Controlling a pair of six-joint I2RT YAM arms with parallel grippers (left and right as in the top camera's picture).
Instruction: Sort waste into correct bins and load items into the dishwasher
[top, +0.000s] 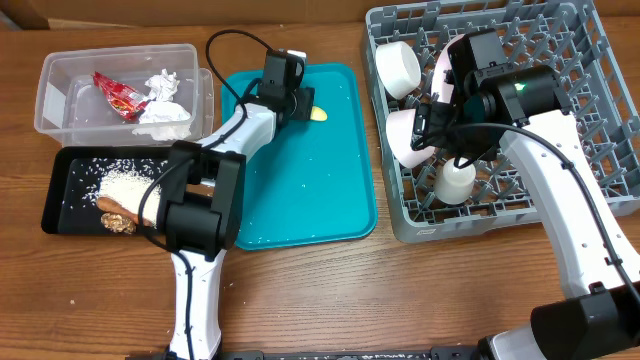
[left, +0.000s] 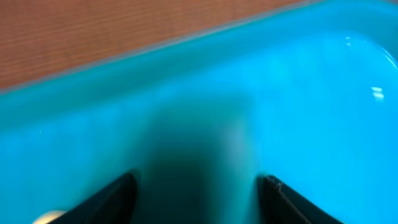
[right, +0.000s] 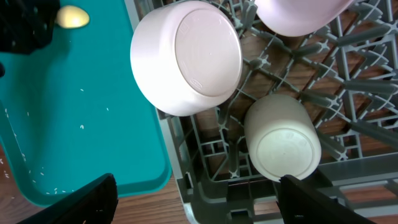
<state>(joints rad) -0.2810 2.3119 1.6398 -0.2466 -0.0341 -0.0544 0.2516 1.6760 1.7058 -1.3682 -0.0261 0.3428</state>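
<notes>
Both claws are seen open: the left claw (left: 196, 199) is held close to the tray (top: 330, 190) with the spoon (top: 317, 113) just outside its fingers (left: 112, 199), the right claw (right: 196, 186) over the rack (top: 600, 60). The spoon could thus be missed or shoved aside on closing.

Glossy teal tray (top: 300, 190), grey plastic rack (top: 600, 120), wood table (top: 400, 300)

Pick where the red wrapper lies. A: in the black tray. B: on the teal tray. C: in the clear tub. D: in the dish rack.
C: the red wrapper lies inside the clear tub, next to the tissue.
</notes>
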